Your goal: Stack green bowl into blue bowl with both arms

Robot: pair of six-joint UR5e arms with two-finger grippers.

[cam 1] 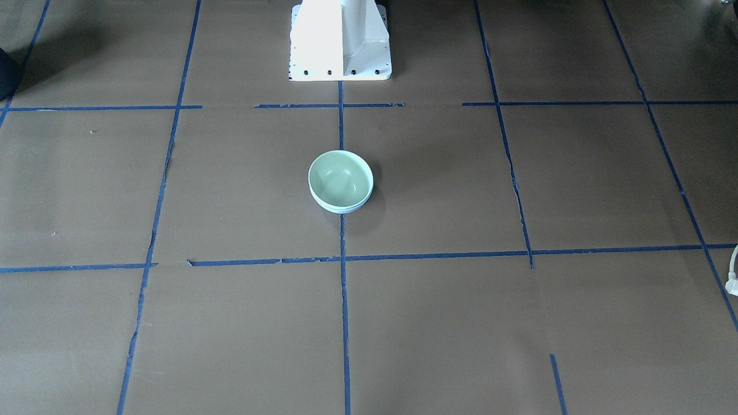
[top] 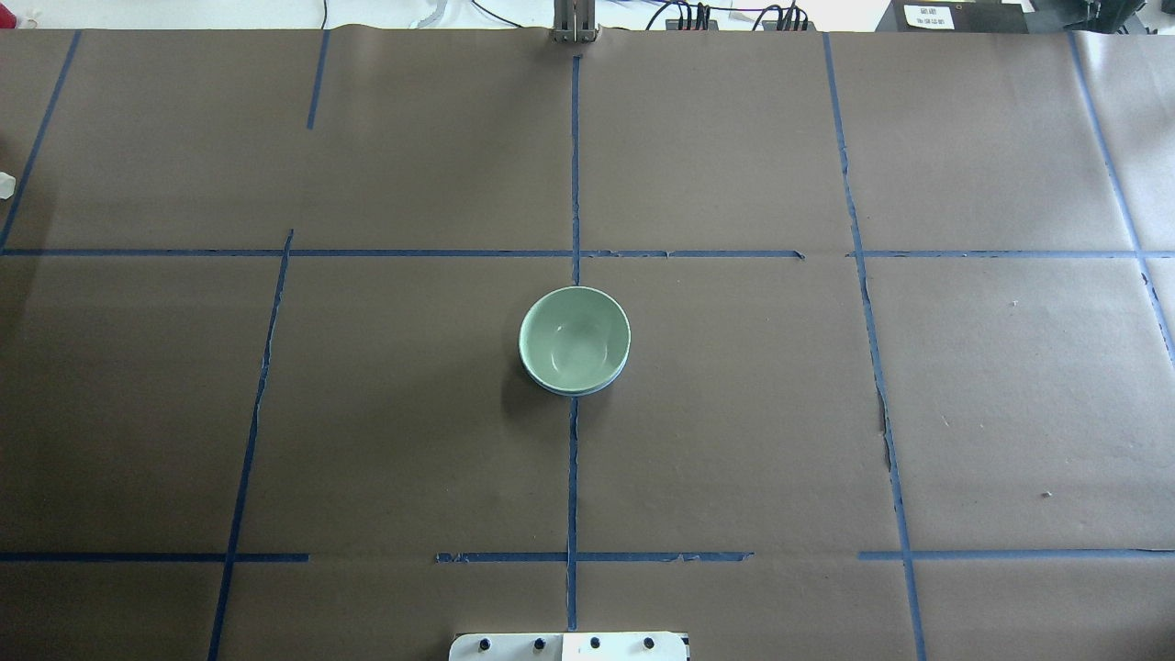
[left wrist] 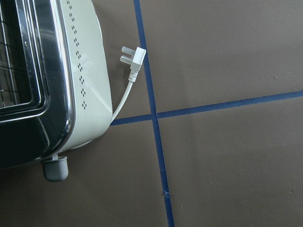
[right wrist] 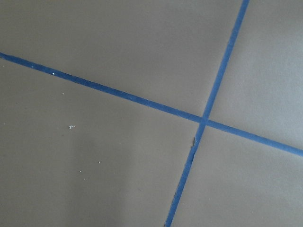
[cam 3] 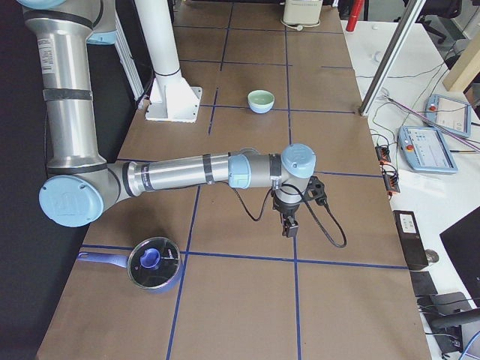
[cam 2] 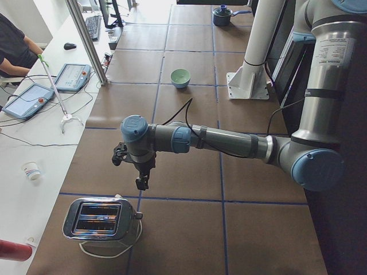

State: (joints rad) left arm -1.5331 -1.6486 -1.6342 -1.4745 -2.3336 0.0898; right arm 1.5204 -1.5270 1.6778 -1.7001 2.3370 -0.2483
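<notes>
I'm seeing a robot lab here: blue tape grid (top: 571, 477) on the papered table (top: 734, 413), teach pendant (cam 2: 26, 100) and keyboard (cam 2: 93, 26) alongside.

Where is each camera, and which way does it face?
Front-facing: across table, faces pedestal, green bowl.
Overhead: behind robot, looking down; pedestal edge.
Exterior left: table end; left arm, toaster.
Exterior right: opposite end; right arm, pot.
Left wrist: down on toaster, plug.
Right wrist: down on tape cross.
Exterior views share green bowl.
</notes>
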